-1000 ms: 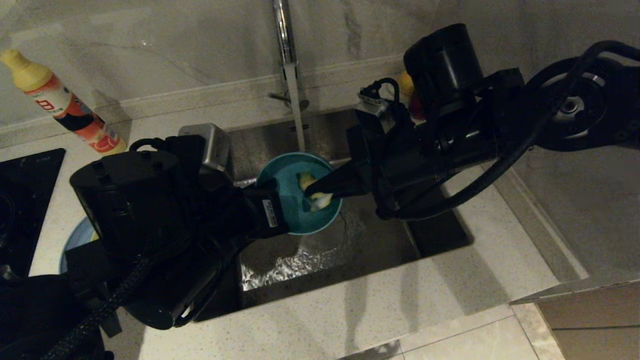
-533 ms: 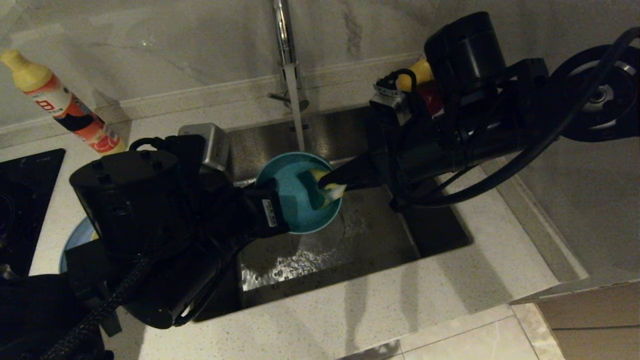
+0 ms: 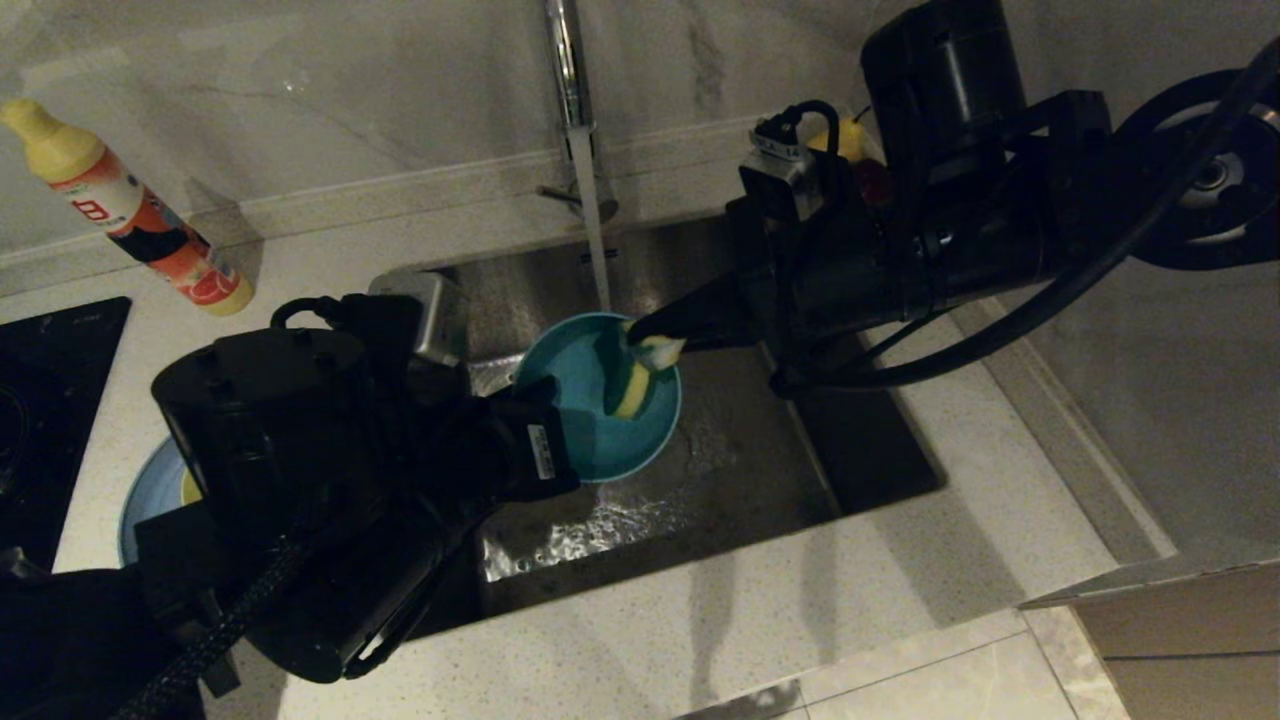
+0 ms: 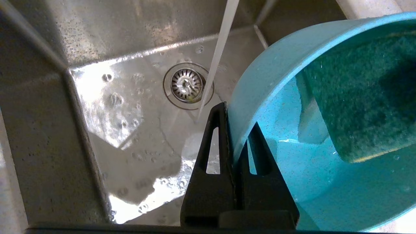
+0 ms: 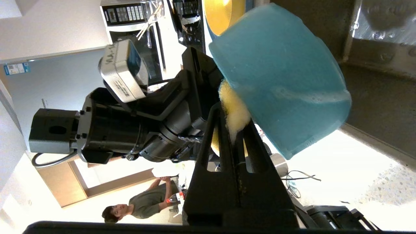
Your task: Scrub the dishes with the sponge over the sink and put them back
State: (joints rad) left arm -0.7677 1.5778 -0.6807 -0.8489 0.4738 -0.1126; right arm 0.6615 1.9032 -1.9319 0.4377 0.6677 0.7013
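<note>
Over the sink, my left gripper is shut on the near rim of the teal bowl, holding it tilted. In the left wrist view one finger lies outside the bowl wall and the other inside, at the gripper. My right gripper is shut on the end of the sponge, which lies inside the bowl near its far rim. Its green face is turned to the bowl's inside. In the right wrist view the gripper pinches the yellow foam at the bowl's edge. Most of the slate-blue plate is hidden behind my left arm.
Water runs from the chrome tap down past the bowl to the drain. A detergent bottle leans at the back left, with a black hob at the left edge. Fruit sits behind my right arm. A person stands in the room behind.
My right gripper has drawn the sponge from the bowl's middle up toward its far rim, and the sponge has swung to hang down. The bowl has sunk slightly.
</note>
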